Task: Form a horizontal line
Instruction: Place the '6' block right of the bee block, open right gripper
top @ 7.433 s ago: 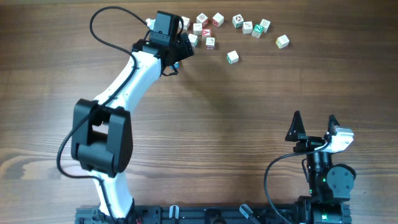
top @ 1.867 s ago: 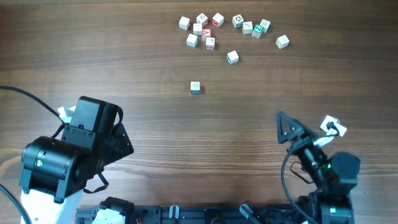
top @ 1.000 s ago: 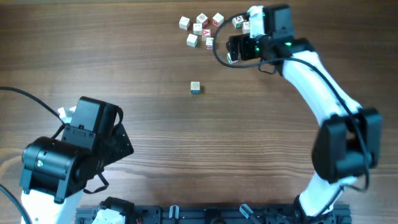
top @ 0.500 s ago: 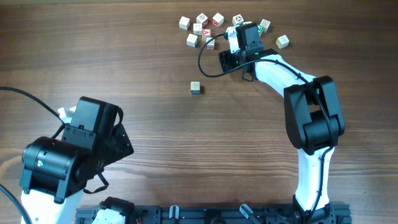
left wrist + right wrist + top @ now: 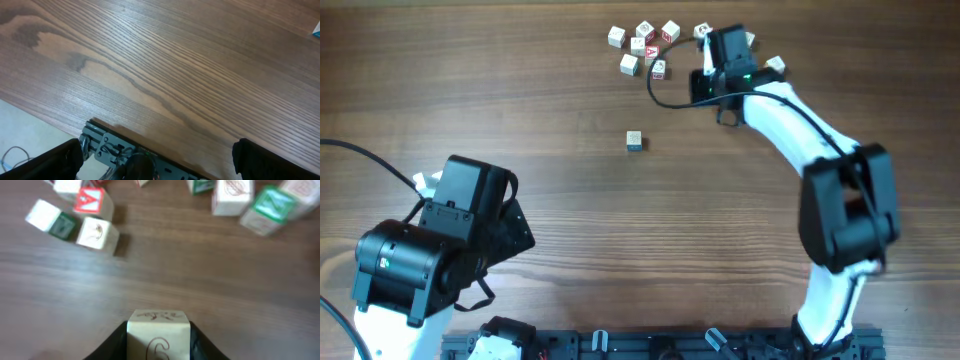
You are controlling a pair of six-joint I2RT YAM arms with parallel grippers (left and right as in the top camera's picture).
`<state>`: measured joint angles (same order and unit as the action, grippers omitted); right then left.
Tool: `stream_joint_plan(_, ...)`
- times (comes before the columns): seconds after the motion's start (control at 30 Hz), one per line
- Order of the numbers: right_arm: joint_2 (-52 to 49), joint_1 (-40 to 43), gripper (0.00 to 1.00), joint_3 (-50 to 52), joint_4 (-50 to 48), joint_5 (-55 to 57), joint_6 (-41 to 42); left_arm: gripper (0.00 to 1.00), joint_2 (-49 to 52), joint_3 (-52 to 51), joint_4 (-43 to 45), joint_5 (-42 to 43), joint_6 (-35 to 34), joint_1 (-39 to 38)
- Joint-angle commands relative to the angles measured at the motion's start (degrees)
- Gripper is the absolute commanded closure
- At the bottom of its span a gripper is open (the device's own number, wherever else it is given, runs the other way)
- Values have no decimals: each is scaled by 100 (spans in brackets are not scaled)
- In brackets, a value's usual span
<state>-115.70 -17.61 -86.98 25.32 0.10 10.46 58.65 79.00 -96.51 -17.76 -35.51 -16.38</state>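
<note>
No horizontal line of cubes shows in any view. One whitish cube with a blue mark point(image 5: 634, 141) stands alone at mid-table. My right gripper point(image 5: 703, 88) is at the back, beside the loose pile. In the right wrist view it point(image 5: 159, 342) is shut on a pale cube marked 6 point(image 5: 159, 327), with a dark finger point(image 5: 118, 344) against each side. My left gripper point(image 5: 515, 232) rests at the front left. Its jaws point(image 5: 157, 159) are wide open with the table's edge and a dark metal bracket between them.
Several loose letter cubes with red and green marks point(image 5: 642, 45) lie along the back edge, and one more cube point(image 5: 775, 66) sits to the right. The right wrist view shows a red-lettered cube point(image 5: 90, 201) and a green one point(image 5: 270, 205) ahead of the held cube.
My right gripper closed from open onto the cube marked 6 and the arm moved far from the front right to the back and came down. The left arm moved from the back to the front left and rose, and the lone blue-marked cube has moved to mid-table.
</note>
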Motion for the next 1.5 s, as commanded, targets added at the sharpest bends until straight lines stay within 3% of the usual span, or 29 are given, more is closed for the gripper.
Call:
stream_joint_plan(0.0,905,-122,69,-120,632,162,479,0,-15,-15,2,-94,-98,26)
stream_joint_plan(0.1,1421,-450,72,-120,1565,160,828,0,-15,-15,2,-94,-98,26)
stream_joint_plan(0.2,1377,-817,73,79,1891,516,1176,0,-15,-15,2,-94,-98,26)
stream_joint_plan(0.27,1377,-1005,73,507,1556,992,1665,0,-15,-15,4,-94,-101,26)
stream_joint_plan(0.43,1368,-1056,74,1578,197,986,2577,0,-15,-15,2,-94,-101,26)
stream_joint_plan(0.5,1351,-1115,73,1847,-361,732,2612,0,-15,-15,2,-94,-98,26)
stream_joint_plan(0.77,531,-1294,72,1864,-933,400,2577,0,-15,-15,2,-94,-101,26)
stream_joint_plan(1.3,87,-1502,66,1864,-1375,369,2465,0,-15,-15,2,-94,-98,26)
stream_joint_plan(1.47,81,-1534,60,1864,-1399,509,2404,0,-15,-15,2,-94,-101,26)
